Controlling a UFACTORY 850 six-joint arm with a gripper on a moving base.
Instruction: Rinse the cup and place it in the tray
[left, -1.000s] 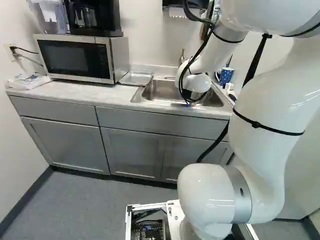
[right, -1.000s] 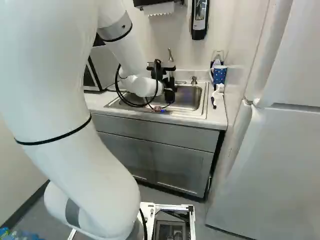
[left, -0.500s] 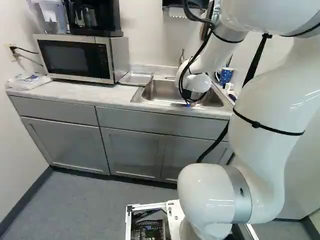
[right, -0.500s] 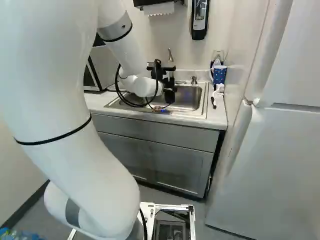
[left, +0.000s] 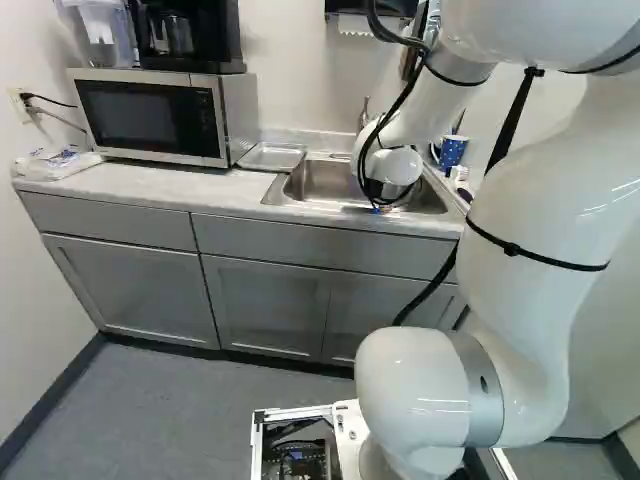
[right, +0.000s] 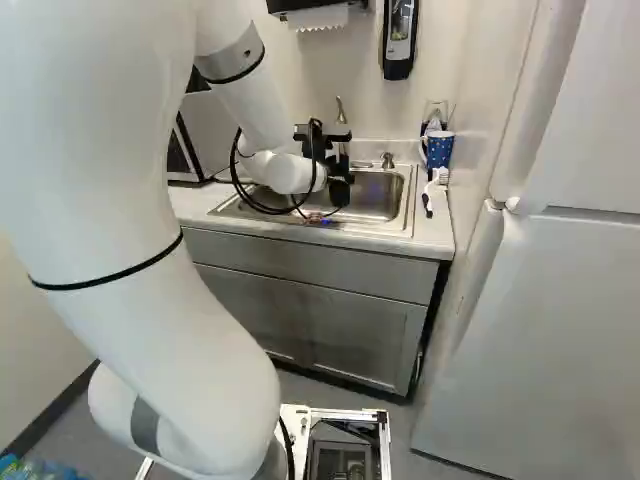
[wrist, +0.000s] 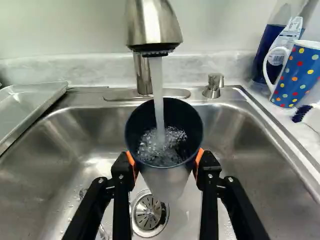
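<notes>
The gripper (right: 340, 188) clamps the cup (wrist: 169, 181) between its two fingers, above the sink (wrist: 55, 150). Bubbling water (wrist: 160, 147) stands in the cup, under the running tap (wrist: 151, 22). Beside the sink, a brush (wrist: 311, 118) lies near a spotted mug (wrist: 298, 75); across, beside the microwave (left: 150, 118), sits the tray (wrist: 31, 102).

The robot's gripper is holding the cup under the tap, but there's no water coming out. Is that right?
Not quite: water is coming out. The wrist view shows it pouring from the tap straight into the cup. The gripper is indeed holding the cup under the tap.
</notes>
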